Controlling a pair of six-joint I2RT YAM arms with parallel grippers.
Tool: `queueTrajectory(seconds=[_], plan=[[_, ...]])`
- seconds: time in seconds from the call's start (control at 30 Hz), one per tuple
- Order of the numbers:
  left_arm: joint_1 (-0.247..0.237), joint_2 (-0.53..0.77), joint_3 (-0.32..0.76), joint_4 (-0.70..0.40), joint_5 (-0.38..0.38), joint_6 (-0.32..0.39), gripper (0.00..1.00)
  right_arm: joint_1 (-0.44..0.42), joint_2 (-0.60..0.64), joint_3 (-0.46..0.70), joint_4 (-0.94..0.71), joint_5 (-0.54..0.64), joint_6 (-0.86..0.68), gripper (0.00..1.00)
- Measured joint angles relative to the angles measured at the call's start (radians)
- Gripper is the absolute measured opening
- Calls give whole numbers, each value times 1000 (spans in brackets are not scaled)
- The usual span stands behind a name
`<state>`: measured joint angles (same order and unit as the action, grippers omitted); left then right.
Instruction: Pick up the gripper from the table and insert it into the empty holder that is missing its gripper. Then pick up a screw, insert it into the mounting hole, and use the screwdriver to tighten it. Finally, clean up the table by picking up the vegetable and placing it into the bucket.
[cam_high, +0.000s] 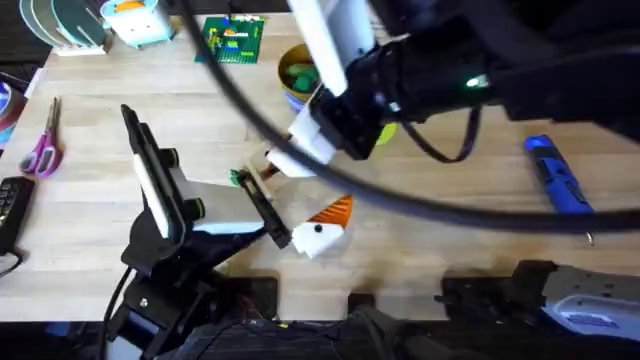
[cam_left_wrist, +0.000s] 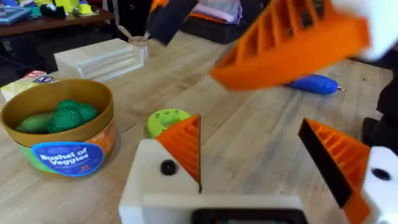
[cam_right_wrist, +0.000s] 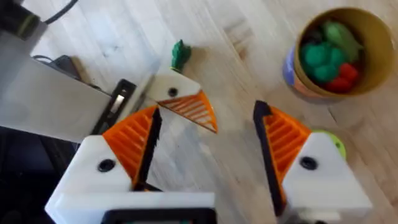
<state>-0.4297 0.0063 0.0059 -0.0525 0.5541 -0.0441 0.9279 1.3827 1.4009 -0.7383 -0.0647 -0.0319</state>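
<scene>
My left gripper is low over the table's middle, fingers wide open around bare wood. My right gripper hangs above it, also open and empty. Below it, a cream block with a dark hole and an orange ribbed fin sits against the left arm's black bar. I cannot tell whether it is the holder with the gripper in it or a left finger. The green vegetable lies beside it. The bucket holds toy vegetables. The blue screwdriver lies far right. No screw is discernible.
A lime-green disc lies near the bucket. A white box with drawers stands beyond it. Scissors and a black device lie at the left edge. A green board sits at the back.
</scene>
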Motion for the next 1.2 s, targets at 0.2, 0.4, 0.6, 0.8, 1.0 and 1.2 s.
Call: queueTrajectory(seconds=[0.2, 0.4, 0.6, 0.8, 1.0, 1.2], plan=[[0, 0, 0, 0, 0, 0, 993, -125, -147, 0, -161, -4, 32, 897], [0, 0, 0, 0, 0, 0, 992, -201, -303, 0, -330, -4, 24, 899], [0, 0, 0, 0, 0, 0, 992, -227, -423, 1, -455, -4, 5, 901], [0, 0, 0, 0, 1, 3, 377, -227, -459, 1, -529, -4, 1, 902], [0, 0, 0, 0, 0, 8, 13, -227, -458, 2, -549, -5, 2, 904], [0, 0, 0, 0, 1, 7, 11, -227, -458, 2, -543, -3, 2, 904]])
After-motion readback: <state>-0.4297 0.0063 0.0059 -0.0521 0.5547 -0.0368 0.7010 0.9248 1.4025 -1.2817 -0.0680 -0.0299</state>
